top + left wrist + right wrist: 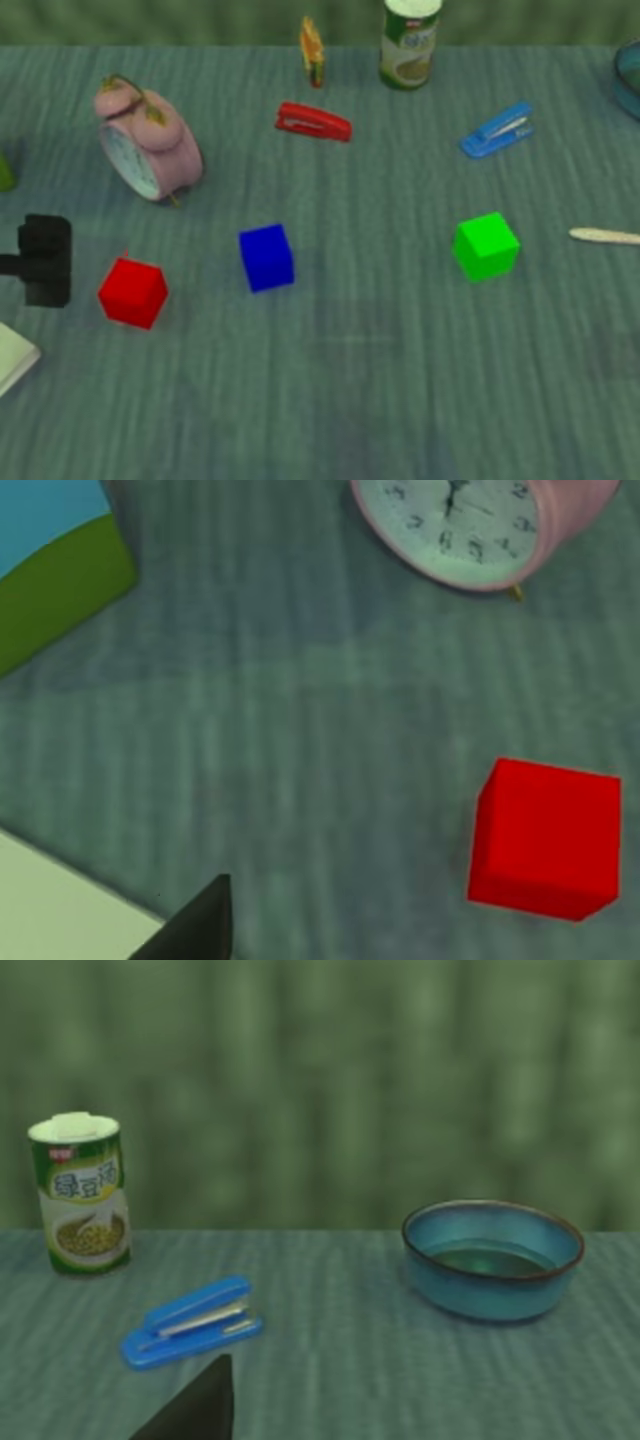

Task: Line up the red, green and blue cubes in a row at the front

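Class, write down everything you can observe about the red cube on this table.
The red cube is small, plain and bright red, with flat matt faces and sharp edges. It sits flat on the grey-green table near the top view's left side, turned slightly askew. The pink alarm clock stands behind it, the blue cube to its right. Nothing touches it; the left hand waits close beside it.

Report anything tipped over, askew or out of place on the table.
The pink alarm clock stands upright, dial facing left. The red cube, blue cube and green cube sit at different angles, not in an even row.
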Controlling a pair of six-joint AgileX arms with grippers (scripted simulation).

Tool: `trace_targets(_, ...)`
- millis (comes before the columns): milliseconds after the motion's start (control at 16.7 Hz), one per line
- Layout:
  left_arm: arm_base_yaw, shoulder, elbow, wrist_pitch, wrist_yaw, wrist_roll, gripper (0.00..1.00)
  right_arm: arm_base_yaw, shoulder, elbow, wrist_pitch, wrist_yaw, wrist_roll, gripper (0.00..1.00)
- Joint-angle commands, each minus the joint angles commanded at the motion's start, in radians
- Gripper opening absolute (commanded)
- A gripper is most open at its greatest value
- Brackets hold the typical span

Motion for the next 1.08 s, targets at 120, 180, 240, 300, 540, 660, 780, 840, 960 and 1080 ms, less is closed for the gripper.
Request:
trace_targets(120, -0.023, 0.207, 0.139, -0.108, -0.001, 0.008, 1.00, 0.000, 0.000, 0.000, 0.000, 0.000, 0.000, 1.00)
trace_targets(180, -0.035, 0.304, 0.206, -0.160, -0.001, 0.011, 1.00, 0.000, 0.000, 0.000, 0.000, 0.000, 0.000, 1.00)
trace_targets(240, -0.046, 0.396, 0.272, -0.211, -0.001, 0.015, 1.00, 0.000, 0.000, 0.000, 0.000, 0.000, 0.000, 1.00)
trace_targets(300, -0.056, 0.483, 0.336, -0.261, -0.001, 0.018, 1.00, 0.000, 0.000, 0.000, 0.000, 0.000, 0.000, 1.00)
trace_targets(540, -0.093, 0.791, 0.562, -0.428, 0.000, 0.029, 1.00, 0.000, 0.000, 0.000, 0.000, 0.000, 0.000, 1.00)
trace_targets(660, -0.108, 0.911, 0.651, -0.490, 0.001, 0.033, 1.00, 0.000, 0.000, 0.000, 0.000, 0.000, 0.000, 1.00)
trace_targets(780, -0.118, 0.994, 0.719, -0.534, 0.001, 0.036, 1.00, 0.000, 0.000, 0.000, 0.000, 0.000, 0.000, 1.00)
trace_targets(840, -0.122, 1.021, 0.742, -0.549, 0.001, 0.037, 1.00, 0.000, 0.000, 0.000, 0.000, 0.000, 0.000, 1.00)
trace_targets(960, -0.126, 1.051, 0.766, -0.564, 0.002, 0.038, 1.00, 0.000, 0.000, 0.000, 0.000, 0.000, 0.000, 1.00)
trace_targets(1080, -0.126, 1.051, 0.766, -0.564, 0.002, 0.038, 1.00, 0.000, 0.000, 0.000, 0.000, 0.000, 0.000, 1.00)
